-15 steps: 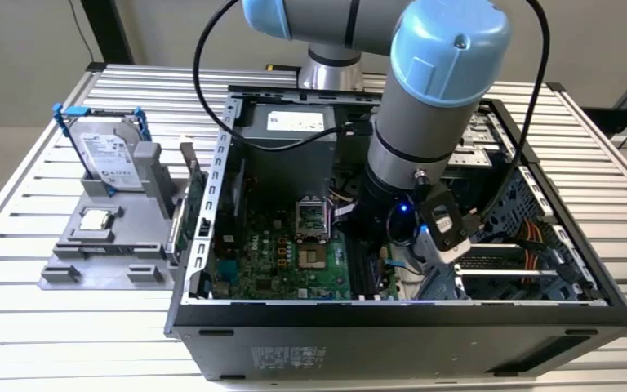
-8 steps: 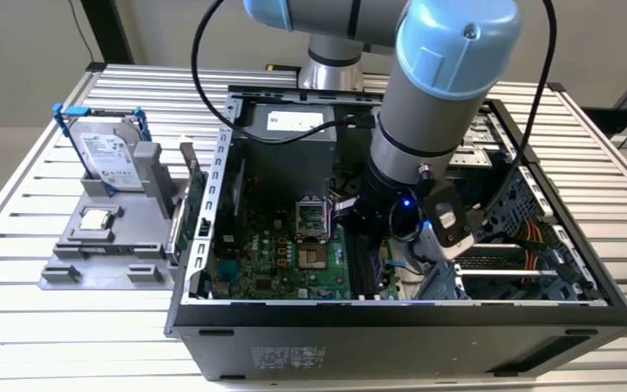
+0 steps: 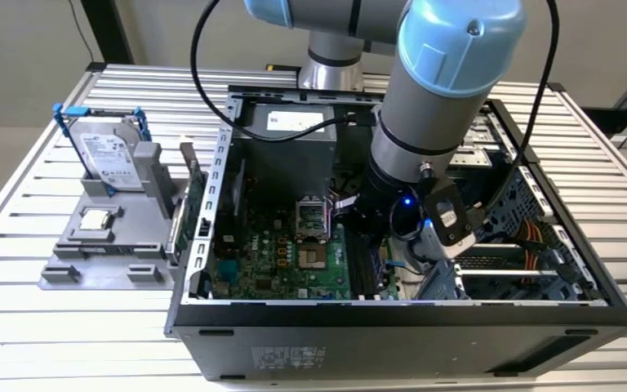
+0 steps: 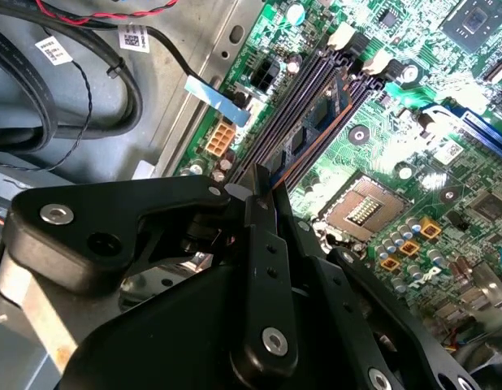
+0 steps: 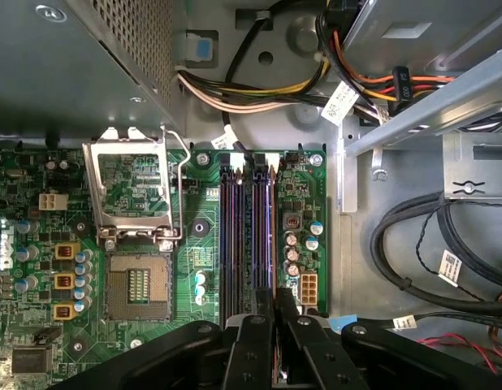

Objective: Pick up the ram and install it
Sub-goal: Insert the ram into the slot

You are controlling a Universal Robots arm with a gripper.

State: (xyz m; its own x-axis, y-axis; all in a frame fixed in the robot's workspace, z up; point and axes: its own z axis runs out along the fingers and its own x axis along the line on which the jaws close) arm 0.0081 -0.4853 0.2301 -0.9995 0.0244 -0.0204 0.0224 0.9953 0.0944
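You have one open computer case (image 3: 401,314), one motherboard (image 3: 281,257), one empty processor socket (image 5: 137,284), four memory slots (image 5: 247,236), one hard drive (image 3: 107,155), and one grey fixture (image 3: 107,245) on one table (image 3: 30,318).

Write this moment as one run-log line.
black gripper: poised over the dark memory slots on the green motherboard | place: inside the open black computer case | grasp: cannot tell

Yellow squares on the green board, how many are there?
3 yellow squares in one row beside the socket: one end, middle, other end. More may be hidden.
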